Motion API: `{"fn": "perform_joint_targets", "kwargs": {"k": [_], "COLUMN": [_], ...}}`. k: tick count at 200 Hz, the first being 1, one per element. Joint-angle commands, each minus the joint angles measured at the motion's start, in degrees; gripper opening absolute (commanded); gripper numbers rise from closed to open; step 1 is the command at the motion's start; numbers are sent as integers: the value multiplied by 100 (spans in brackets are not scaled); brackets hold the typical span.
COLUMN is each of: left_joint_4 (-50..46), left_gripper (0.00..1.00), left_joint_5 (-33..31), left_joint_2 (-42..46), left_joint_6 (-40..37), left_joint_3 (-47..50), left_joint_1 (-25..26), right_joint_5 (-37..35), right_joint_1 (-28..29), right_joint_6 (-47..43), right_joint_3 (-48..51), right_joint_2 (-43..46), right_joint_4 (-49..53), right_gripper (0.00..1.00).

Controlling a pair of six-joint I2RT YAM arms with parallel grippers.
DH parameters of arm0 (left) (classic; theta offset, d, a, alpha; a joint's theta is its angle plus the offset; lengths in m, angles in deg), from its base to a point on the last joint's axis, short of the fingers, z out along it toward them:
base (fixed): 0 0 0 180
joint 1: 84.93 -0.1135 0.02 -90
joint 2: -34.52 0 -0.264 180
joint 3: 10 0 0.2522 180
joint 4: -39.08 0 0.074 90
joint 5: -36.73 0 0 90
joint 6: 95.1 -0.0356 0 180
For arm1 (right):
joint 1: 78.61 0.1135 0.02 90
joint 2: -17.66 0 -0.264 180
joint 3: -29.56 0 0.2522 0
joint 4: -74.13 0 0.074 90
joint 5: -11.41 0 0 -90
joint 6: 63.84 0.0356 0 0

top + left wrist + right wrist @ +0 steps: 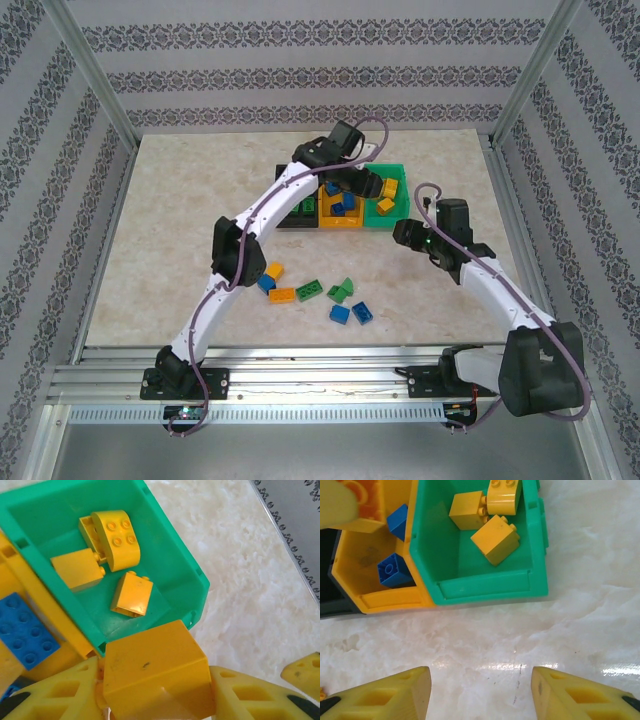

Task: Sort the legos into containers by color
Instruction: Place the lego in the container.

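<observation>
Left pincer point(156, 702) clamped on a chunky orange-yellow brick point(152, 667) at the green bin's point(199, 577) corner; three yellow bricks point(131, 596) inside. Right pincer point(481, 692) apart, empty.

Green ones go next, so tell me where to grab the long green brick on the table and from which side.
Come straight down from above and pinch the long green brick across its narrow width, fingers on its two long sides. It lies flat and those sides look free, while an orange brick crowds its left end.
</observation>
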Motion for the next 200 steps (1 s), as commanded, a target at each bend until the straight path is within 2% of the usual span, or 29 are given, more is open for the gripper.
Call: {"fn": "perform_joint_targets", "kwargs": {"k": [1,29,40,67,111,141,173,200], "left_joint_4": [750,1267,1311,974,298,375,1560,2271], "left_gripper": [55,60,66,72,74,74,74,74], "left_joint_5": [381,630,647,527,157,-118,-125,-80], "left_joint_2": [-154,-265,-276,-141,443,1257,2469,3277], "left_joint_6": [549,792,815,538,-45,-270,-15,252], "left_joint_3": [-186,-187,-187,-182,126,1416,3674,5147], "left_joint_1": [39,42,42,33,9,-26,-170,-404], "right_joint_5": [281,316,316,331,443,378,447,652], "right_joint_1": [-42,-36,-33,-32,255,811,1467,1851], "right_joint_6": [90,92,83,122,206,206,123,102], "right_joint_3": [140,180,180,250,261,190,47,-60], "right_joint_2": [172,341,404,516,262,-10,-357,-634], "right_joint_4": [155,291,361,386,343,382,463,541], "right_gripper": [56,56,56,55,56,56,56,56]}}
